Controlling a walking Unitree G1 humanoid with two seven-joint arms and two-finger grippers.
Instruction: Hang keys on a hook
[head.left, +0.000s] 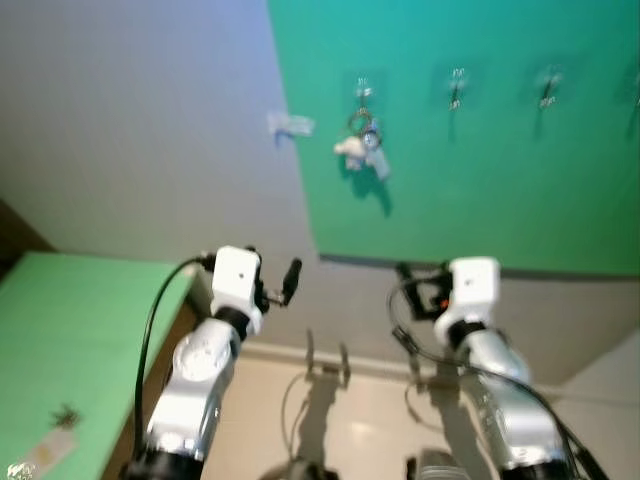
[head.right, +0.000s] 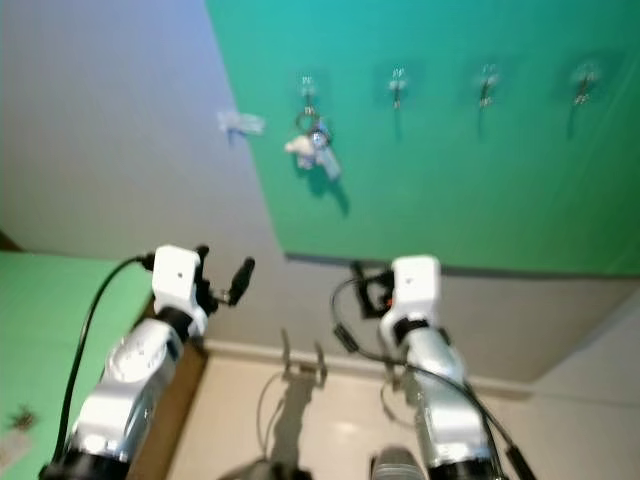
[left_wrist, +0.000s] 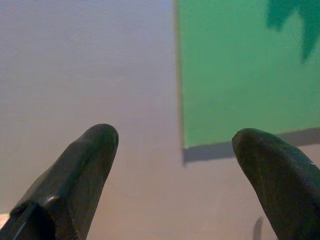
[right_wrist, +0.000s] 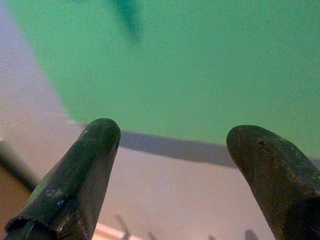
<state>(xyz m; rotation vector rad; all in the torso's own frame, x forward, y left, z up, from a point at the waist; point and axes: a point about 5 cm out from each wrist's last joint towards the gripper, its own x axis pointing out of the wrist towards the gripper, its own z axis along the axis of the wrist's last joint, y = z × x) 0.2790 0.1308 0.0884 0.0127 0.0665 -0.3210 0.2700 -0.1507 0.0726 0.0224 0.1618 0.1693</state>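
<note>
Already the keys (head.left: 362, 143) are seen hanging on the first hook (head.left: 363, 89) of the green board (head.left: 480, 170), so both the left gripper (left_wrist: 175, 150) and right gripper (right_wrist: 170, 150), open and empty, are best kept low and well apart from them.

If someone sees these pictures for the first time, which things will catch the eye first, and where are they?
The eye goes first to the bunch of keys hanging on the leftmost hook of a row on the green wall panel. Below it, both silver arms reach toward the wall: the left gripper and the right gripper are open and empty, well under the keys. A green-topped table stands at the robot's left.
</note>
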